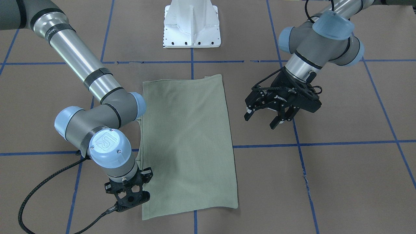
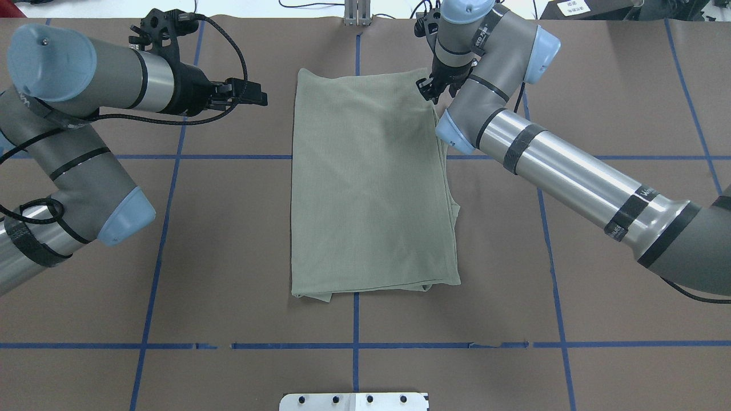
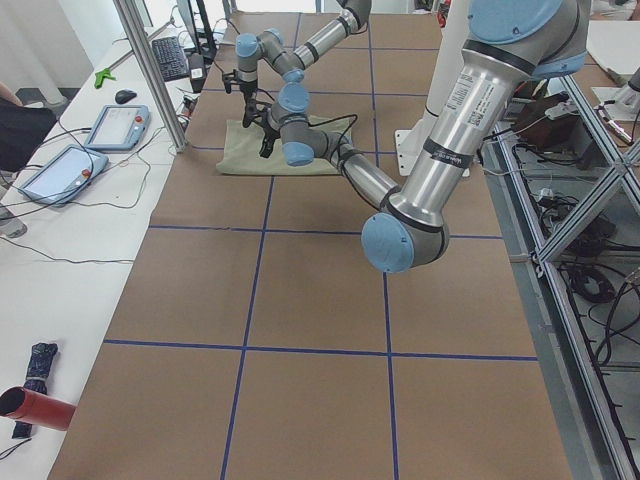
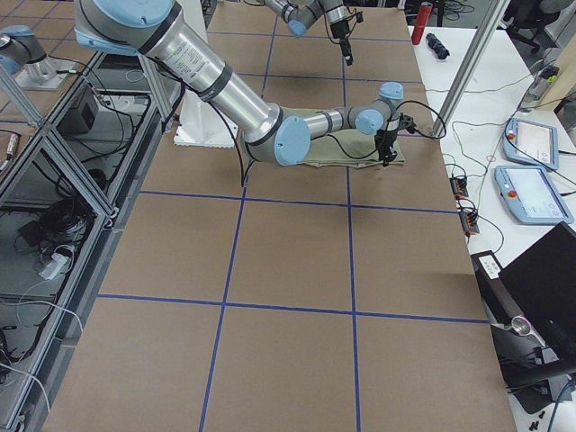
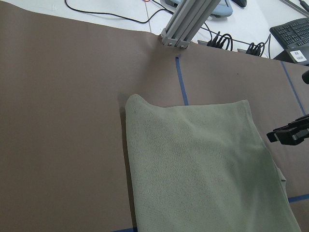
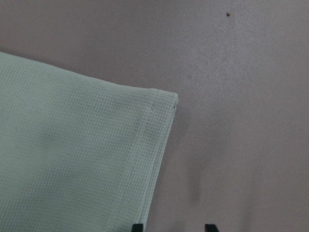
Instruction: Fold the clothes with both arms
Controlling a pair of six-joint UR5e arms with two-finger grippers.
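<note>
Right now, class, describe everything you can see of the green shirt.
The pale sage-green shirt lies flat on the brown table, folded into a layered rectangle of fine waffle knit; sleeves and collar are hidden. Lower layers peep out along one long edge. A stitched hem shows at the far corner, beneath the open right end effector; contact is unclear.

shirt [image 2: 371, 188] — pale sage green, fine knit | table [image 2: 228, 257] — brown, blue grid lines

We see a brown-papered table [image 1: 341, 182] gridded with blue tape [image 1: 325, 143], a white pedestal base [image 1: 191, 24], and on the side bench two pendants [image 3: 115, 127] and a keyboard [image 3: 170, 58].
</note>
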